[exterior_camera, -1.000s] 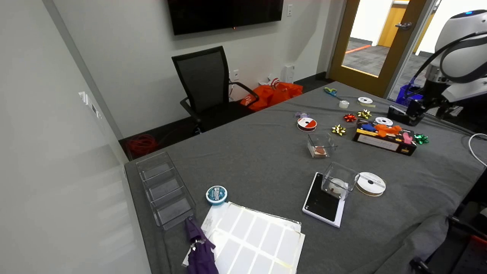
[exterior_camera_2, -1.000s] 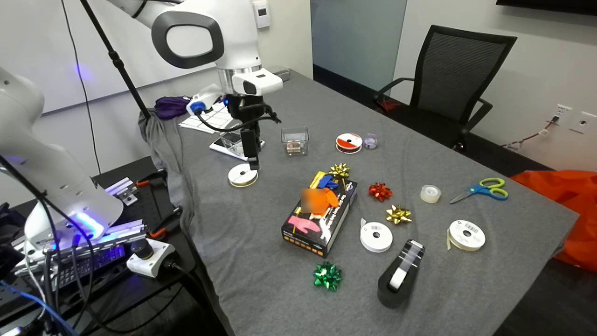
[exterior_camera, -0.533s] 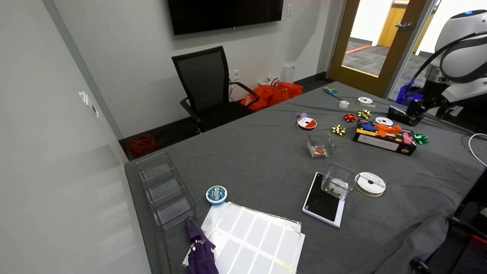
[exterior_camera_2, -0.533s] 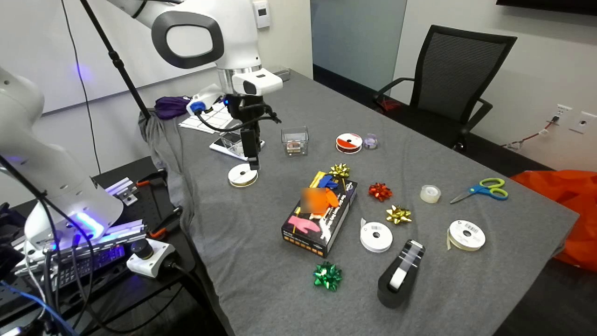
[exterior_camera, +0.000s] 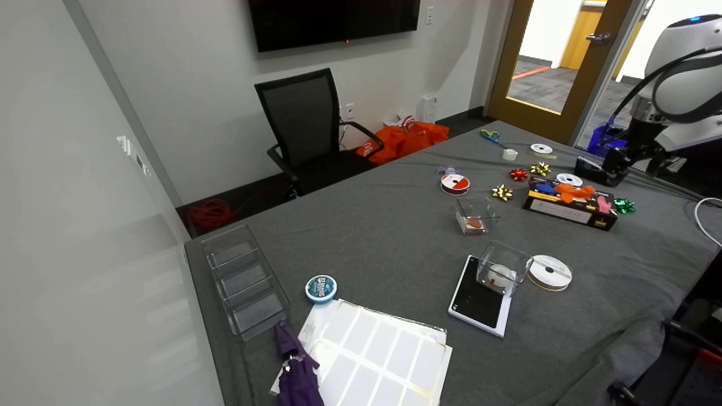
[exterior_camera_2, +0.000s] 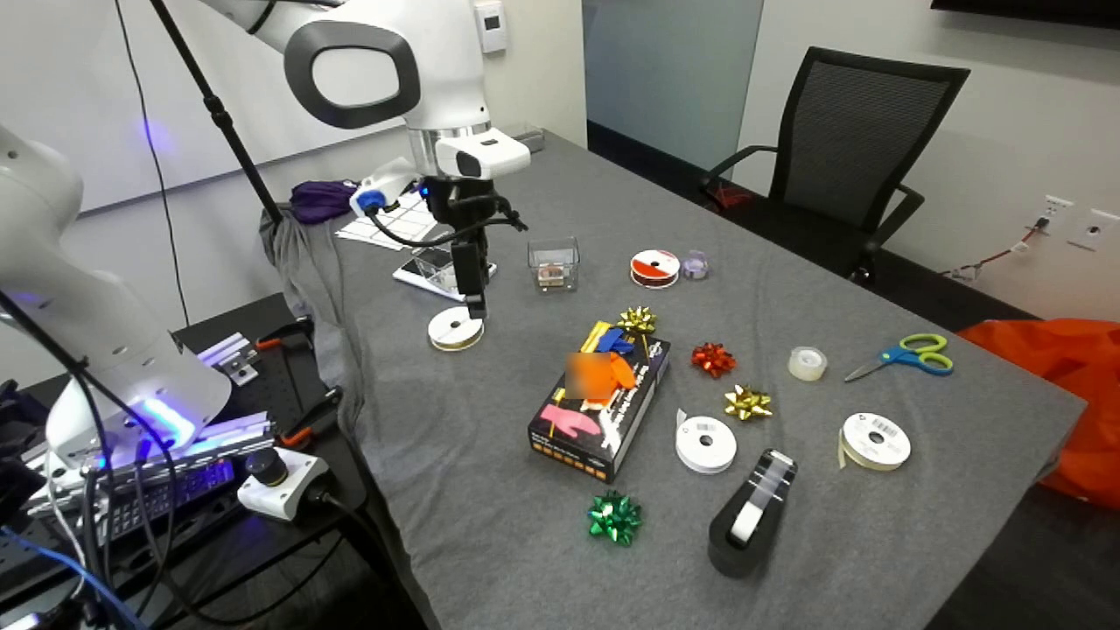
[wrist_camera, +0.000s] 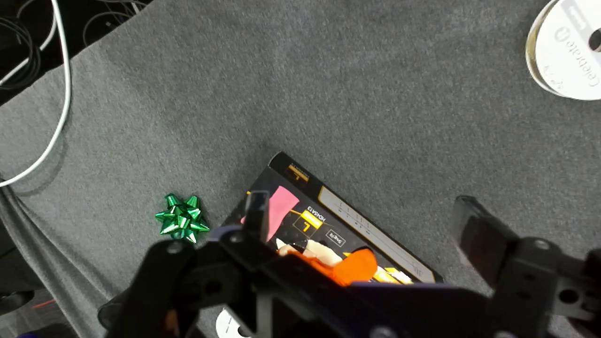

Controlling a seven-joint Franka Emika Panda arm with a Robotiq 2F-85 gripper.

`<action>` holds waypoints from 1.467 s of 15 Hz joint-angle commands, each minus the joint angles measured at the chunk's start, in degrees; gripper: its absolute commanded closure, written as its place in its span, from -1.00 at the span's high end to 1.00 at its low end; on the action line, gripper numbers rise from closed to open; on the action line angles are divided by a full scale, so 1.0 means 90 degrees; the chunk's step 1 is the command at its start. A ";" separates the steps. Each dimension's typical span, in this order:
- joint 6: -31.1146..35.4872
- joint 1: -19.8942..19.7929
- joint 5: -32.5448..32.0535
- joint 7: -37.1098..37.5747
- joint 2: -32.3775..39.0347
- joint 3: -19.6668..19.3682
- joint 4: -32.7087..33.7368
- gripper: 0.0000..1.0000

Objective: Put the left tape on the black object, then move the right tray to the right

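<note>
A black object with a white edge [exterior_camera: 476, 304] lies flat on the table in both exterior views. A clear square tray [exterior_camera_2: 430, 262] stands on one end of it. A white tape roll [exterior_camera: 500, 276] shows through that tray's wall. Another clear tray [exterior_camera: 476, 217], with a small brown item in it, stands nearby. A clear tape roll [exterior_camera_2: 807, 363] lies near the scissors. A black tape dispenser [exterior_camera_2: 752, 516] stands near the table edge. My gripper [wrist_camera: 366, 211] is open and empty, high above the glove box [wrist_camera: 357, 220]; it also shows in an exterior view [exterior_camera_2: 477, 306].
White ribbon spools [exterior_camera_2: 456, 329] [exterior_camera_2: 706, 444], a red spool [exterior_camera_2: 654, 268], gift bows [exterior_camera_2: 615, 517] and scissors [exterior_camera_2: 910, 354] lie around. A long compartment tray [exterior_camera: 245, 282], a blue tin [exterior_camera: 321, 288], label sheets [exterior_camera: 383, 355] and a purple umbrella [exterior_camera: 299, 372] are at the far end.
</note>
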 commanded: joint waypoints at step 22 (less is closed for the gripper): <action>-0.0288 0.0061 0.1019 -0.1186 0.0174 0.0136 0.0314 1.00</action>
